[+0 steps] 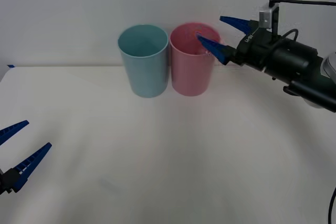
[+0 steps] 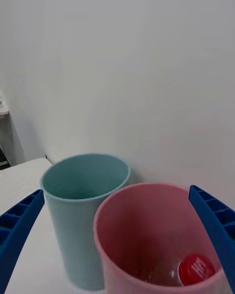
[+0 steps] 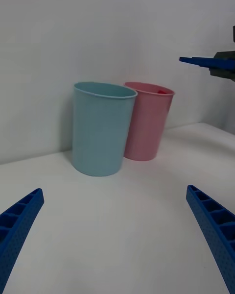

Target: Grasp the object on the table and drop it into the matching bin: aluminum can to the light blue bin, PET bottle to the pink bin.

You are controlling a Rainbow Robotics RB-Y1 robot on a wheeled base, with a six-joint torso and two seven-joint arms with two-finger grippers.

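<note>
**Bottle Is in the Pink Bin**

The PET bottle (image 2: 195,270) lies inside the pink bin (image 1: 192,72), its red cap showing. The right end effector (image 1: 223,36) hangs over that bin, spread wide and holding nothing. The left end effector (image 1: 18,148), also spread wide, waits well away from the bin. The light blue bin (image 1: 144,69) touches the pink one on the white desk (image 1: 168,171), near a plain wall.

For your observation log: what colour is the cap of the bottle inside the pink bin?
Red, on the bottle in the pink bin; the right wrist view shows it best.

Smooth matt plastic: pink bin (image 1: 192,69), light blue bin (image 1: 144,69). Ribbed blue, seemingly plastic: right end effector (image 1: 219,35) fingers. Matt white table (image 1: 157,161).
</note>
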